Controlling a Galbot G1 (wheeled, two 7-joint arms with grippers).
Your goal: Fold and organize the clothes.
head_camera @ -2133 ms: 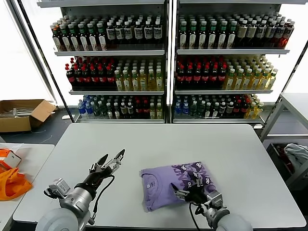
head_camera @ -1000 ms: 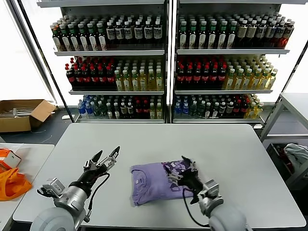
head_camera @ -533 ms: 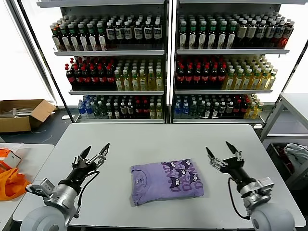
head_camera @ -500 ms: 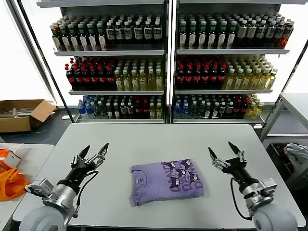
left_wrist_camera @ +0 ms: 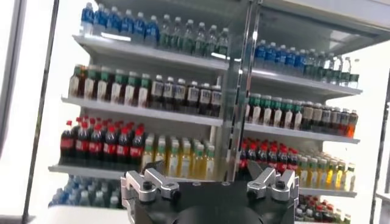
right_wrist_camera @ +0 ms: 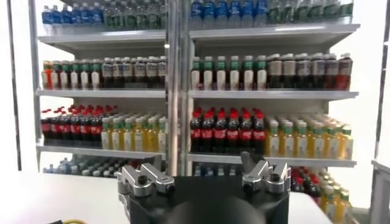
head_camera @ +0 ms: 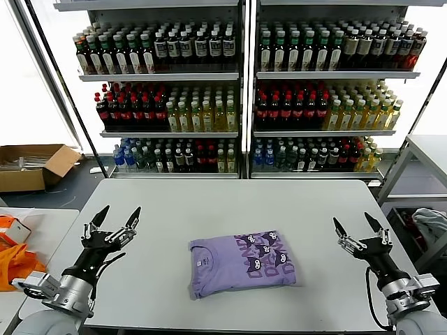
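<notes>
A folded lavender-purple T-shirt [head_camera: 241, 263] with a dark purple cartoon print and a small white neck label lies flat on the grey table [head_camera: 230, 202], near its front middle. My left gripper [head_camera: 116, 222] is open and empty, raised above the table's left side, well clear of the shirt. My right gripper [head_camera: 361, 227] is open and empty, raised above the table's right side. Both wrist views face the drink shelves, showing the left gripper [left_wrist_camera: 207, 176] and the right gripper [right_wrist_camera: 201, 164] with jaws spread and nothing between them.
Shelves of bottled drinks [head_camera: 244, 91] stand behind the table. A bright orange fabric item [head_camera: 15, 265] lies on a side table at the left. A cardboard box [head_camera: 31, 164] sits on the floor at far left. A pale cloth [head_camera: 429, 223] lies at the right edge.
My right gripper let go of the folded shirt and drew back to the right. My left gripper drew back to the left. The shirt slid a little left and now lies still.
</notes>
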